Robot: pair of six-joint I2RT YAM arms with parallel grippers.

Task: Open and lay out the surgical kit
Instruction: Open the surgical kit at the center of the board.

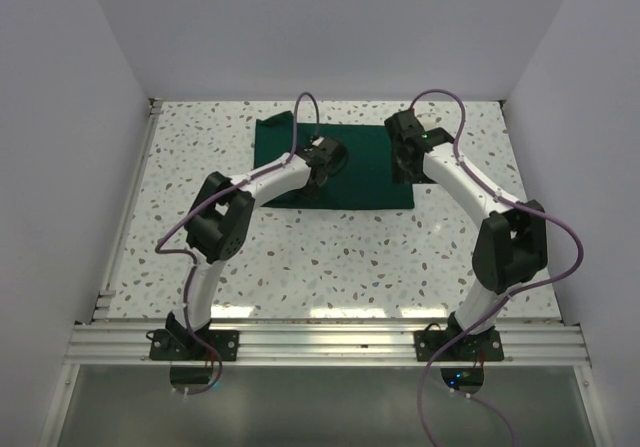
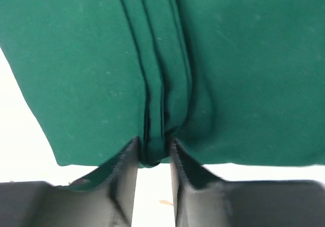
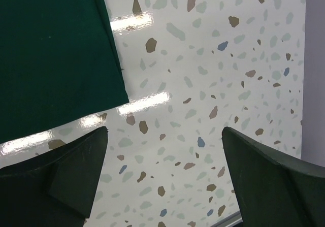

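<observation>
The green cloth (image 1: 370,172) lies toward the desk's (image 1: 350,257) far edge, near the middle. The left gripper (image 2: 154,147), its arm reaching forward, is closed on a bunched fold at the cloth's edge. The right gripper (image 3: 165,131) hangs wide open and holds nothing, over bare desk just beside the cloth's right side.

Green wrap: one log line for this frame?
left gripper: shut on green wrap fold | right gripper: open, over table beside wrap corner | instruments: not visible

dark green cloth wrap (image 1: 366,172), speckled table (image 1: 350,257)
</observation>
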